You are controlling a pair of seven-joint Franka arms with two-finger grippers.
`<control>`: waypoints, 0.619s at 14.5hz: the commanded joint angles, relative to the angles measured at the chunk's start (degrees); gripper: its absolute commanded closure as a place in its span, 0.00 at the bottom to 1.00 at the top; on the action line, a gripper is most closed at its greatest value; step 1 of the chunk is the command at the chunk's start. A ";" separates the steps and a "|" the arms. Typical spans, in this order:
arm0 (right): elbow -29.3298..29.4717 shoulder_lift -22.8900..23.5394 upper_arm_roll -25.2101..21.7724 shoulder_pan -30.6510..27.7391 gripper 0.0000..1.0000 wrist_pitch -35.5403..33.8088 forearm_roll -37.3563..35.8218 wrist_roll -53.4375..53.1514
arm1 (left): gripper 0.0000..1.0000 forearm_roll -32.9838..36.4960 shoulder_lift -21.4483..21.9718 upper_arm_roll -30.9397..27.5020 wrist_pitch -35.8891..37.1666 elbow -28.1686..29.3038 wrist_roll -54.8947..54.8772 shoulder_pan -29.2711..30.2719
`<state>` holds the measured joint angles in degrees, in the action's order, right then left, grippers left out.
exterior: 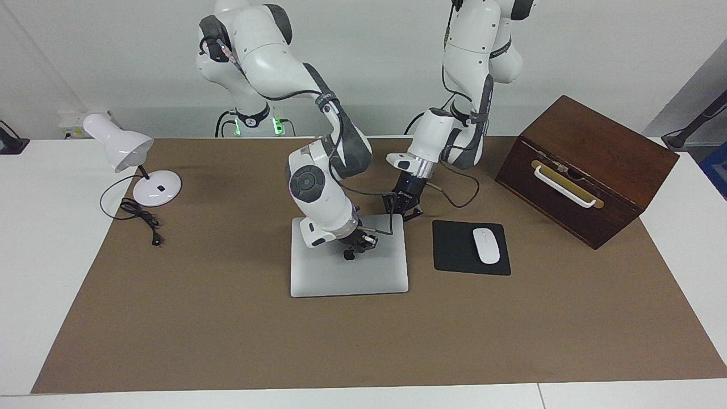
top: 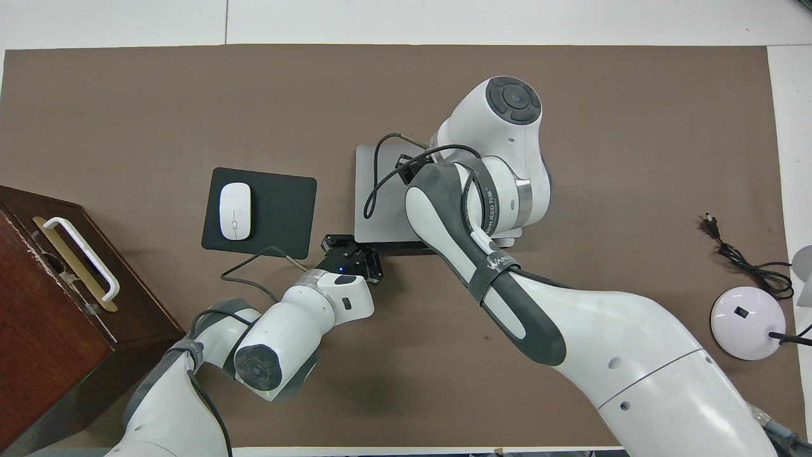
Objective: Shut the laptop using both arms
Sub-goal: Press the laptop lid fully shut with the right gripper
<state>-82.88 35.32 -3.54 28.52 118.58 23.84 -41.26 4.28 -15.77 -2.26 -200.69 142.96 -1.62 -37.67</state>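
The silver-grey laptop [exterior: 349, 275] lies flat on the brown mat with its lid down; in the overhead view only a strip of the laptop [top: 374, 190] shows beside the right arm. My right gripper [exterior: 352, 250] points down and rests on the lid, on the half nearer the robots; it is hidden under its arm in the overhead view. My left gripper [exterior: 404, 213] is shut and low at the laptop's corner nearest the left arm's base, just off its edge; it also shows in the overhead view [top: 350, 255]. The lid's logo is hidden.
A black mousepad [exterior: 454, 253] with a white mouse [exterior: 486, 245] lies beside the laptop toward the left arm's end. A brown wooden box [exterior: 585, 170] with a white handle stands past it. A white desk lamp [exterior: 122, 147] and its cord [exterior: 142, 218] are at the right arm's end.
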 commanded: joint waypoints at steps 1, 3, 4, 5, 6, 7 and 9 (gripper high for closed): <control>-2.28 -1.04 0.64 -0.83 1.00 1.75 3.22 2.68 | 1.00 1.08 -3.75 -0.72 0.38 1.35 -1.28 2.86; -2.28 -0.86 0.64 -0.83 1.00 1.83 3.32 2.68 | 1.00 1.08 -3.75 -0.72 0.38 1.35 -1.28 2.86; -2.28 -0.78 0.64 -0.83 1.00 2.10 3.32 2.68 | 1.00 1.08 -3.75 -0.72 0.38 1.35 -1.28 2.95; -2.28 -0.77 0.64 -0.83 1.00 2.18 3.32 2.68 | 1.00 1.08 -3.83 -0.72 0.38 1.35 -1.28 3.21; -2.28 -0.69 0.64 -0.83 1.00 2.19 3.41 2.68 | 1.00 1.08 -3.75 -0.72 0.38 1.35 -1.28 3.21; -2.28 -0.69 0.64 -0.83 1.00 2.19 3.32 2.68 | 1.00 1.08 -3.75 -0.72 0.38 1.35 -1.28 3.21; -2.19 -0.77 0.64 -0.83 1.00 2.01 3.41 2.59 | 1.00 1.08 -3.75 -0.72 0.38 1.35 -1.28 3.21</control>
<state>-83.46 35.32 -3.51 28.33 119.29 25.62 -41.04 4.37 -15.77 -2.12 -200.70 142.97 -1.60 -37.06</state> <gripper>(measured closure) 0.991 0.991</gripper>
